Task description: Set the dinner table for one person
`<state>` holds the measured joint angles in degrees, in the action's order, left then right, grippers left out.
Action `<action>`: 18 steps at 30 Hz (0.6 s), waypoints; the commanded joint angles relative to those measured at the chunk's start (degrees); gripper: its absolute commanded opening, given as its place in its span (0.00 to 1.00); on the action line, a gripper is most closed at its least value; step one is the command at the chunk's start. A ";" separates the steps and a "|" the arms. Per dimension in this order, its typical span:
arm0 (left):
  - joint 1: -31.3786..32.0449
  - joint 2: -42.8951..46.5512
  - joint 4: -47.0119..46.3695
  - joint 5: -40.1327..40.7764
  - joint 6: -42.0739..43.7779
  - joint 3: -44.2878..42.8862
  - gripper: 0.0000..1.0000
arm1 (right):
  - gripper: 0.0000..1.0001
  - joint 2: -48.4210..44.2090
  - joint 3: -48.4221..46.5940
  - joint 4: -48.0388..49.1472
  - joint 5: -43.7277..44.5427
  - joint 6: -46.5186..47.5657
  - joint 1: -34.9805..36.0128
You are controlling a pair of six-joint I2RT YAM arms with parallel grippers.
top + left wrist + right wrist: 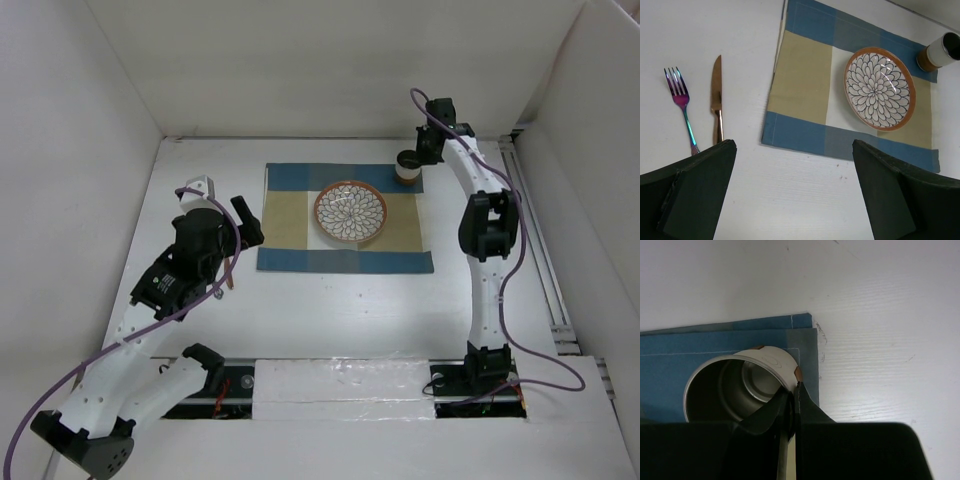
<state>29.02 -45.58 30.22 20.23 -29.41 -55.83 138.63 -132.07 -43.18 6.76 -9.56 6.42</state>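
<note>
The white dinner table (340, 310) carries a blue-and-beige checked placemat (345, 218) with a flower-patterned, orange-rimmed plate (351, 212) on it. At the mat's far right corner is a white cup (408, 167) with a brown base. My right gripper (795, 390) is shut on the cup's (730, 385) rim, one finger inside and one outside. Left of the mat (805, 85) lie a purple-blue fork (681, 102) and a copper knife (716, 100), side by side. Wide open and holding nothing, my left gripper (795, 200) hangs above bare table near the mat's near left corner.
White walls enclose the table on the left, back and right. A metal rail (540, 250) runs along the right wall. Both arm bases sit on a strip at the near edge (340, 385). In the top view my left arm (190, 265) covers the fork and knife.
</note>
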 commanded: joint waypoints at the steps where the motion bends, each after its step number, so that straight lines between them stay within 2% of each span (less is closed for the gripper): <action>1: -0.10 0.23 -0.86 1.04 -0.12 0.29 1.00 | 0.00 -0.99 1.81 2.74 -3.51 0.51 -0.44; 8: -0.10 -0.30 -0.86 1.04 -0.12 0.29 1.00 | 0.00 -4.68 6.03 6.00 -5.71 -0.02 -0.44; 13: -0.10 -0.30 -0.86 1.04 -0.12 0.29 1.00 | 0.00 -3.19 5.16 4.78 -5.71 -0.02 -0.44; 16: -0.10 -0.30 -0.86 1.04 -0.12 0.29 1.00 | 0.04 -3.97 6.99 5.39 -5.01 -0.02 0.18; 17: -0.10 -0.30 -0.86 1.04 -0.12 0.29 1.00 | 0.11 -4.76 7.00 6.26 -5.01 -0.02 0.18; 18: -0.10 -0.30 -0.86 1.04 -0.12 0.29 1.00 | 0.39 -4.77 7.70 6.79 -5.01 -0.02 0.18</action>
<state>29.02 -46.06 30.24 20.25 -29.41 -55.83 136.84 -125.80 -38.68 2.50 -9.85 5.98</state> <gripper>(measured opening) 0.997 0.259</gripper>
